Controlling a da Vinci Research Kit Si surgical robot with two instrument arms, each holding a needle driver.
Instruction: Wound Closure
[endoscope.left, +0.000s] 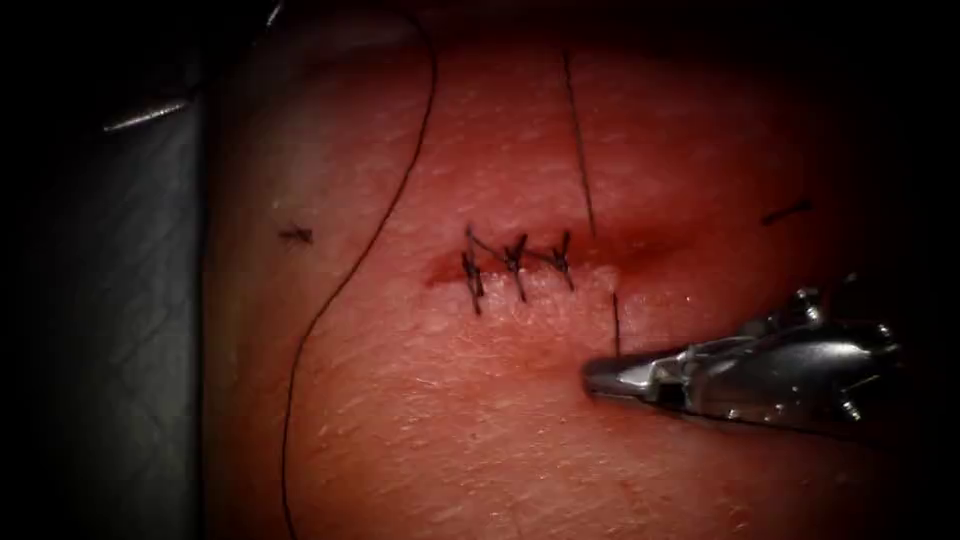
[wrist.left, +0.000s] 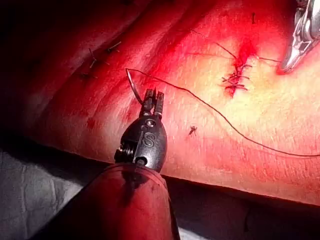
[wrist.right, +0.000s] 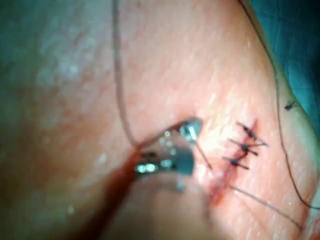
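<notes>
Needle: thin curved steel needle (wrist.left: 133, 85) arcs up and away from the left tool (wrist.left: 152, 100), clear of the red tissue (wrist.left: 210, 135).
Left tool: jaws clamped on the needle's lower end.
Right tool: silver needle driver (endoscope.left: 600, 378), jaws together, holding the thread, tip just below the cut's (endoscope.left: 530, 262) right end.
Thread: dark strand (wrist.left: 220, 116) trails from the needle.

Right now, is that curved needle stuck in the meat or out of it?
Out: the left tool, jaws shut, holds the needle near one end, above the tissue.

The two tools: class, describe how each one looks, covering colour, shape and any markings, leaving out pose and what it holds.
The left arm's tool has two short dark jaws on a rounded dark metal wrist stamped with the letter S, mounted on a thick round shaft. The right arm's tool is shiny silver metal, its jaws tapering to a blunt tip, with small pins and hinge parts at the wrist behind them.
</notes>
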